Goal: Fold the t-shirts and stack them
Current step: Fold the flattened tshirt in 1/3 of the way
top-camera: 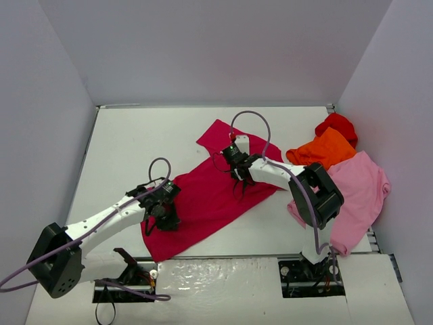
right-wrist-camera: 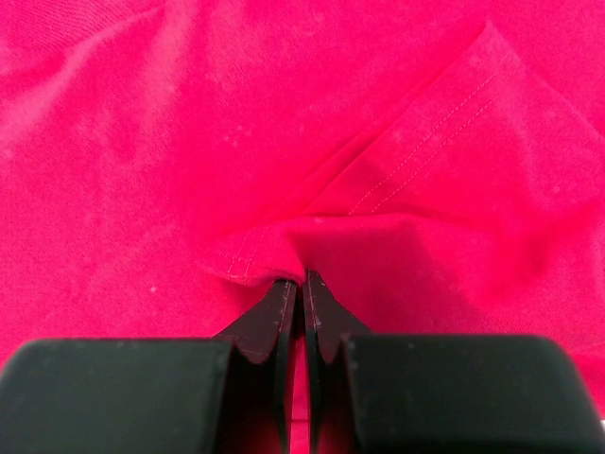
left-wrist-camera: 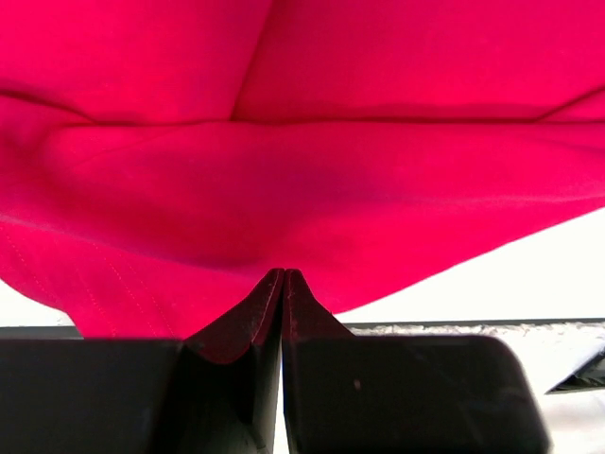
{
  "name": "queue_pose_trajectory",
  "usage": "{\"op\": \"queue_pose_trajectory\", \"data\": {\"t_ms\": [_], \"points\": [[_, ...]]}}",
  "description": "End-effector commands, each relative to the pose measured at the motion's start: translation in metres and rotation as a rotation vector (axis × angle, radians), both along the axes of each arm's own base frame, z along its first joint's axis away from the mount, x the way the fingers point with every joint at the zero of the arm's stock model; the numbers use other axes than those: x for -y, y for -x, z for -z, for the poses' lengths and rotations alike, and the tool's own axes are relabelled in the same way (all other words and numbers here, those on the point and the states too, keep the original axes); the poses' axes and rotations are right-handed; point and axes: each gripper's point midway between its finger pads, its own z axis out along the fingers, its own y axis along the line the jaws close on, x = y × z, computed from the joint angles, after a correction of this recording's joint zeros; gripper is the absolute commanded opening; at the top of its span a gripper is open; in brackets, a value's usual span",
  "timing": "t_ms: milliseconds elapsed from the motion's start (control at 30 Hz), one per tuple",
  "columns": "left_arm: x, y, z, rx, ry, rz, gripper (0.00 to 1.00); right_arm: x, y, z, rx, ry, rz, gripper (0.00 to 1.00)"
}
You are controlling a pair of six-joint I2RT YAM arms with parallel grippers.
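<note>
The crimson-magenta t-shirt [top-camera: 210,193] lies spread diagonally across the middle of the table. My left gripper [top-camera: 166,218] is shut above its near left edge; the left wrist view shows the jaws [left-wrist-camera: 284,276] empty above the cloth [left-wrist-camera: 302,170], which lies on the table. My right gripper [top-camera: 239,177] is shut on a hemmed fold near the shirt's far right part; the right wrist view shows the jaws [right-wrist-camera: 302,279] closed on the cloth [right-wrist-camera: 284,142]. The light pink t-shirt [top-camera: 358,193], orange t-shirt [top-camera: 323,149] and red t-shirt [top-camera: 336,125] lie bunched at the right.
Grey walls enclose the white table [top-camera: 135,149] on three sides. The heap of other shirts lies against the right wall. The arm bases and cables sit at the near edge [top-camera: 223,277].
</note>
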Motion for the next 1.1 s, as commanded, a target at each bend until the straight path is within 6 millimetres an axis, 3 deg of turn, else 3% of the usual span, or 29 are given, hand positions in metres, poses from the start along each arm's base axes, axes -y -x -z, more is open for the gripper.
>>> {"op": "queue_pose_trajectory", "data": {"t_ms": [0, 167, 367, 567, 1067], "points": [[0.008, -0.010, 0.001, 0.032, -0.005, -0.003, 0.00, 0.000, -0.026, -0.036, 0.093, -0.008, 0.029, 0.00], [0.011, -0.010, 0.008, 0.024, -0.052, 0.014, 0.00, 0.005, -0.033, -0.046, 0.111, -0.011, 0.043, 0.00], [-0.002, -0.009, 0.012, 0.050, -0.237, 0.030, 0.00, 0.006, -0.034, -0.049, 0.114, -0.016, 0.048, 0.00], [0.003, -0.008, 0.024, 0.019, -0.258, 0.041, 0.00, 0.006, -0.038, -0.052, 0.115, -0.035, 0.050, 0.00], [0.002, -0.004, 0.027, 0.011, -0.271, 0.042, 0.00, 0.039, -0.081, -0.065, 0.146, -0.037, 0.127, 0.00]]}}
